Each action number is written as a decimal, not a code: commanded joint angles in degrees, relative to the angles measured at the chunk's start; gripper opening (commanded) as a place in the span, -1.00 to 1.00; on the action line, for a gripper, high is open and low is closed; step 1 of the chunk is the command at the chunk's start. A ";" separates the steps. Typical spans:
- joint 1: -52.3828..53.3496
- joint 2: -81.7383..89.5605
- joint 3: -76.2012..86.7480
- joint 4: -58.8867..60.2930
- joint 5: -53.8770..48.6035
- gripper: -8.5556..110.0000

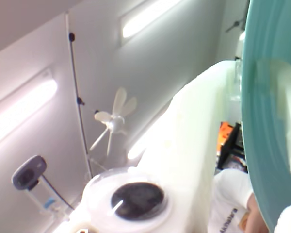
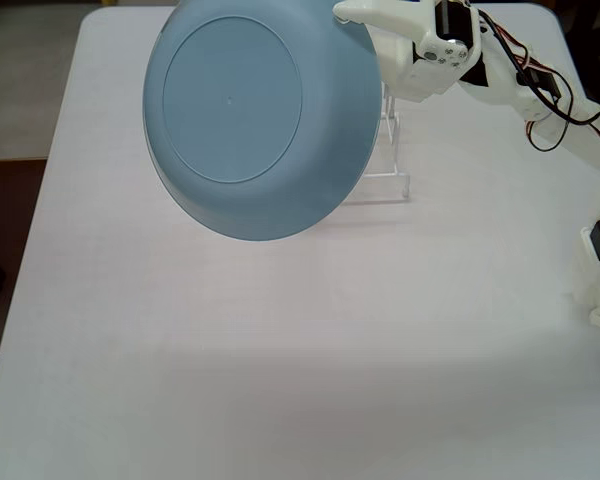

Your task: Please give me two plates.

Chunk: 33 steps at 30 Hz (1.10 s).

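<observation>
The fingers (image 2: 365, 18) grip the blue plate (image 2: 255, 115) by its rim and hold it up in the air, well above the counter (image 2: 280, 350). In the fixed view the plate hangs to the left of the fingers, tilted so its underside faces the camera, with the ringed base plainly visible. One white finger (image 2: 375, 12) lies across the plate's upper right edge; the other is hidden behind the plate. Just below the fingers, partly covered by the plate, a clear stand (image 2: 388, 175) sits on the counter. The arm (image 2: 520, 95) runs off to the right of the fingers, with wires along it. In the wrist view the plate (image 1: 269, 121) fills the right side as a teal curve, close against a white finger (image 1: 189, 145), and the camera looks upward at ceiling lights (image 1: 145, 17), a small white fan (image 1: 115, 119) and a webcam (image 1: 28, 172). No orange plate appears in either view.
</observation>
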 commanded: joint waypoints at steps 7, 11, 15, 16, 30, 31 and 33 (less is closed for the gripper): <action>0.26 0.44 -1.05 -3.08 0.35 -0.86; 0.35 0.26 -1.05 -3.16 0.18 -0.86; 0.70 -0.18 -1.05 -3.25 0.97 -0.86; 0.79 -0.18 -1.05 -3.25 1.05 -0.86; 0.79 -0.62 -0.53 -3.43 1.23 -0.86; 0.79 -0.62 -0.53 -3.43 1.32 -0.86; 0.79 -0.79 -0.53 -3.43 1.41 -0.86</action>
